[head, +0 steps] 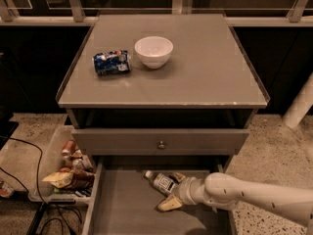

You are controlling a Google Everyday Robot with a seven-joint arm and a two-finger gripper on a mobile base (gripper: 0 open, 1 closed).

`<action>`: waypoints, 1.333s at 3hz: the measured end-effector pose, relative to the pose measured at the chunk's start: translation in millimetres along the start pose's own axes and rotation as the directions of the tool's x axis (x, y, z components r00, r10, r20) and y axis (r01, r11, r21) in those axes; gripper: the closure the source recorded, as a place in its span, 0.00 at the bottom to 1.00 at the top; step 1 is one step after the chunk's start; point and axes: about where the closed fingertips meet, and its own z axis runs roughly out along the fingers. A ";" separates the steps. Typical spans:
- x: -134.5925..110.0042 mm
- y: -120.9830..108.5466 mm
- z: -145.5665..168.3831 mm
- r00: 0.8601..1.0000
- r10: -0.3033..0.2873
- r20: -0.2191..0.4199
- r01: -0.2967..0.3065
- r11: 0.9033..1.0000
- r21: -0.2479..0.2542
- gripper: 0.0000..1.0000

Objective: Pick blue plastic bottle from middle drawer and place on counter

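One cam only, high and in front, facing the counter [205, 72] and tilted down. Mid-range: whole top in frame, open middle drawer [122, 204] cut at bottom edge. My gripper [172, 192] sits lower right, inside that drawer.

the arm [259, 199] entered the view from the 4 o'clock corner and lay nearly level, its rounded white wrist [220, 190] pointing toward 9 o'clock. the gripper [173, 191] sat low in the view at about 6 o'clock. its two tan fingers [169, 204] were spread apart in a v, one tip toward 10 o'clock and the other toward 8 o'clock.
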 end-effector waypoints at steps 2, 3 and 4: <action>0.0 0.0 0.0 1.000 0.000 0.000 0.000 1.000 0.000 0.63; 0.0 0.1 0.1 1.000 0.000 0.000 0.000 1.000 0.000 0.86; -1.8 0.3 -5.3 1.000 0.003 -0.002 -0.003 1.000 -0.015 1.00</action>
